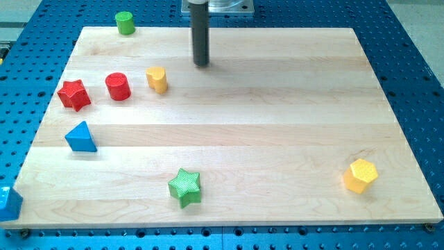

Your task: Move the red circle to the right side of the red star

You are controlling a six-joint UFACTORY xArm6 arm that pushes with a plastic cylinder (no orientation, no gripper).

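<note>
A pale wooden board (277, 139) lies on a blue perforated table (416, 76).

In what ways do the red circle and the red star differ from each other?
Shape: the red circle is a round cylinder with a flat top, while the red star has pointed arms.
Place: the red circle lies at the view's right of the red star, apart from it, and slightly higher in the view.
Neighbour: the red circle is closer to the yellow block; the red star is nearer the board's left edge.
Both are red.
</note>
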